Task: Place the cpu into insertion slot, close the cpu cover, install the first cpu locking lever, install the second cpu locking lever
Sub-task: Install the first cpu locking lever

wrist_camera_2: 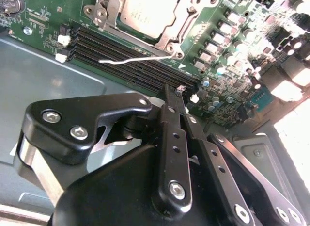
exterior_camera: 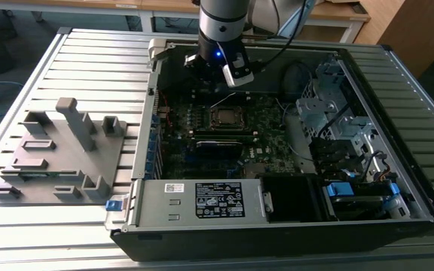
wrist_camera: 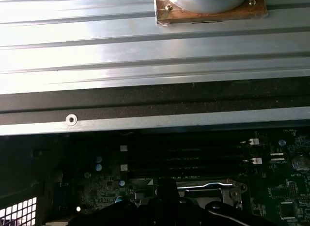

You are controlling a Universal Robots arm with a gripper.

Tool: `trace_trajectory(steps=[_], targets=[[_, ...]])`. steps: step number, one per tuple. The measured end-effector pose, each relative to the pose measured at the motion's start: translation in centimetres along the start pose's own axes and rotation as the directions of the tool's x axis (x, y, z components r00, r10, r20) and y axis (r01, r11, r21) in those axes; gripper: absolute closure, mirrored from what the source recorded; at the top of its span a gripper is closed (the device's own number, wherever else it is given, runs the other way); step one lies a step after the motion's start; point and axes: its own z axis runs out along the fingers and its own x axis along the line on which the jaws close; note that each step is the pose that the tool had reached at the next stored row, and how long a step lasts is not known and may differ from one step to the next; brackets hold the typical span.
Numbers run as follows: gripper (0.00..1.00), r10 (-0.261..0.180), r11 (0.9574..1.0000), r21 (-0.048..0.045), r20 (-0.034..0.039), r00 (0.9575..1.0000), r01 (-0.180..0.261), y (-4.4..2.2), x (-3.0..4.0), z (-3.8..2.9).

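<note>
Exterior view: the cpu (exterior_camera: 227,117) sits in the insertion slot (exterior_camera: 212,110); the claw (exterior_camera: 209,83) hangs close by. Second wrist view: claw together, empty, near 1 unlatched locking lever (wrist_camera_2: 135,59) beside the lowered cpu cover (wrist_camera_2: 110,17). First wrist view: lever just ahead; best pressed down steadily, then hooked.

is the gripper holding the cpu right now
No, in the second wrist view the cpu lies flat on the motherboard, framed by the cpu cover, apart from the gripper.
</note>
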Motion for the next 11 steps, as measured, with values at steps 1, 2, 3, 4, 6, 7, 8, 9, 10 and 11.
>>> trace_trajectory(steps=[1,2,3,4,6,7,8,9,10,11], targets=[[0.90,0.001,1.0000,0.0000,0.0019,1.0000,-0.001,0.00,0.00,0.01],[0.90,0.003,1.0000,0.0001,0.0036,1.0000,-0.003,0.00,0.00,0.01],[0.90,0.005,1.0000,0.0000,0.0052,1.0000,-0.005,0.00,0.00,0.01],[0.90,0.008,1.0000,-0.0001,0.0068,0.9999,-0.008,-0.01,0.00,0.02],[0.90,0.018,0.9998,0.0002,0.0107,0.9998,-0.018,-0.01,0.00,0.03],[0.90,0.027,0.9996,0.0004,0.0136,0.9996,-0.027,-0.01,0.00,0.04],[0.90,0.038,0.9993,0.0001,0.0162,0.9991,-0.038,-0.01,0.00,0.04],[0.90,0.048,0.9989,-0.0004,0.0183,0.9987,-0.048,-0.01,-0.01,0.05],[0.90,0.051,0.9987,-0.0004,0.0189,0.9985,-0.051,-0.01,-0.01,0.05],[0.90,0.051,0.9987,-0.0004,0.0189,0.9985,-0.051,-0.01,-0.01,0.05]])
